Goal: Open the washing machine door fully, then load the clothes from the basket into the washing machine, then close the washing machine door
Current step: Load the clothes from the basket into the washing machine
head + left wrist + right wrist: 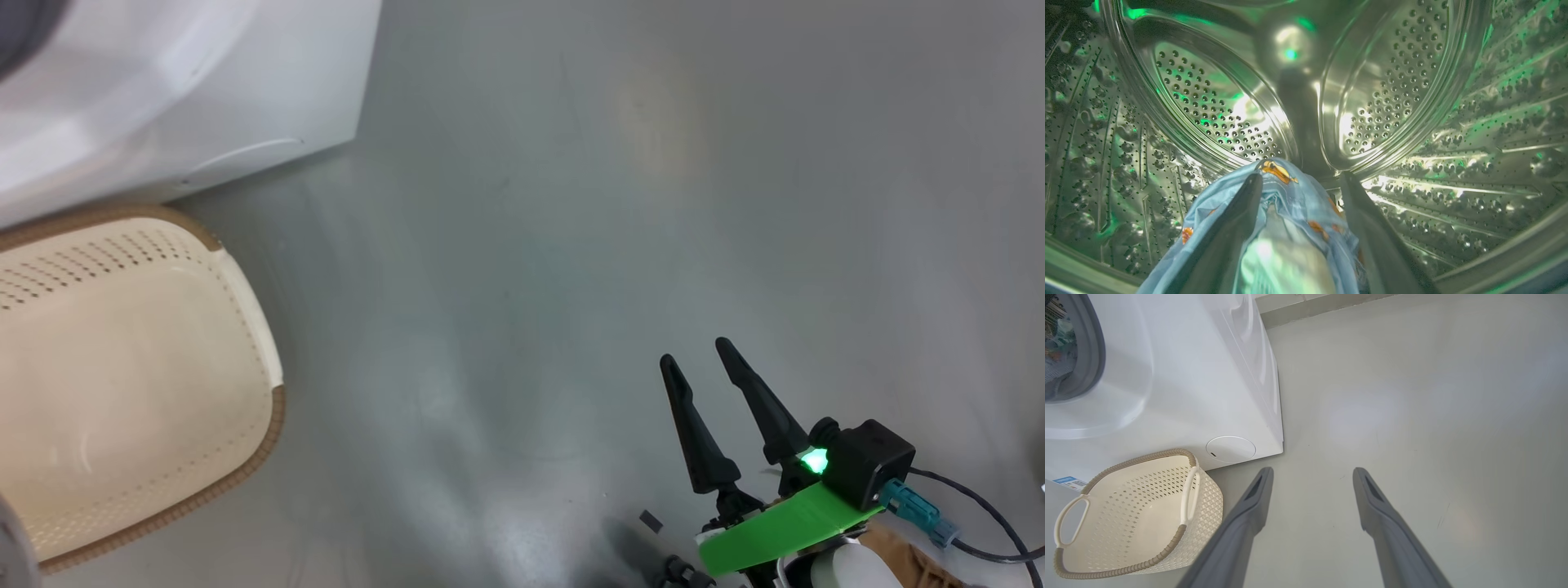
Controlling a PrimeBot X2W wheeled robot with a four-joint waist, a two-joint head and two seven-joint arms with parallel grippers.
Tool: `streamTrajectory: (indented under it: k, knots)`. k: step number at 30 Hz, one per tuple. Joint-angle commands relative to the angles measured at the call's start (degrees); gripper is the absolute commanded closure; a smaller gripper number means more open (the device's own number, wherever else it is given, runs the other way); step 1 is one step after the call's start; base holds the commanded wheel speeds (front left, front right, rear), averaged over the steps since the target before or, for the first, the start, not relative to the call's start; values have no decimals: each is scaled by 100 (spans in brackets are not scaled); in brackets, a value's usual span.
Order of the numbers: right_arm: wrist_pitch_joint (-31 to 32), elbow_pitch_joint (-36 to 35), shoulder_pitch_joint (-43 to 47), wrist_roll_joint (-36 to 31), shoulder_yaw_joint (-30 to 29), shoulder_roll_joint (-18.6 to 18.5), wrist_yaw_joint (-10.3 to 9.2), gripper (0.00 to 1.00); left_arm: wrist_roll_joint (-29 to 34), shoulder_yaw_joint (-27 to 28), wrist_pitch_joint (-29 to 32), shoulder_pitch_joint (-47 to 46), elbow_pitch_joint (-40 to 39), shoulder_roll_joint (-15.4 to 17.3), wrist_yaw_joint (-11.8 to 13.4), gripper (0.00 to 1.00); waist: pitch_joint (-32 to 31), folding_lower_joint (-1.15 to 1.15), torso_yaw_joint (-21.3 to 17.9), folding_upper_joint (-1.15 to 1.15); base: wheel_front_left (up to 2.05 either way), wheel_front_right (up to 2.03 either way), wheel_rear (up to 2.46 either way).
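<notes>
Head view: right gripper [694, 351] spread wide above grey floor [571, 245]; basket [245, 327] cut off at left, beside washing machine [204, 82] corner.
Left wrist view: deep inside steel drum [1208, 102], left gripper [1300, 183] parted, clothes [1298, 204] bunched between its fingers.
Right wrist view: grey seal [1094, 355] cut off, interior blurred.

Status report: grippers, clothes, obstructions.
Left gripper open inside washing machine drum, clothes draped on its finger. Right gripper open above floor. Basket empty. No obstruction seen.
</notes>
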Motion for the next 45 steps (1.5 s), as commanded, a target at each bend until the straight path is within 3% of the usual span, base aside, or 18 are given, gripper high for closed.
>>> streamTrajectory:
  k: [1, 8, 17, 33, 45]
  knots:
    - [-27, -73, 20, -2, 130, -68, 52, 0, 98, -39, -29, 167, -41, 166, 67, 0, -203, 0, 159, 0, 0, 0, 0]
    - [-27, 11, 9, 6, 131, -134, 52, 0, 119, -129, -29, 326, 240, -48, 357, 0, -508, 0, 419, 0, 0, 0, 0]
    - [-27, 60, 52, -1, 52, -154, 52, 0, -8, -118, -29, 641, 359, -214, 479, 0, -764, 0, 645, 0, 0, 0, 0]
    - [-27, 24, -19, -47, -121, -254, 52, 0, -187, -378, -29, 1588, -161, -637, 143, 0, -926, 0, 1188, 0, 0, 0, 0]
    - [-27, -109, -116, -118, -350, -287, 52, 0, -405, -555, -29, 3285, -2024, -1029, -57, 0, -845, 0, 1677, 0, 0, 0, 0]
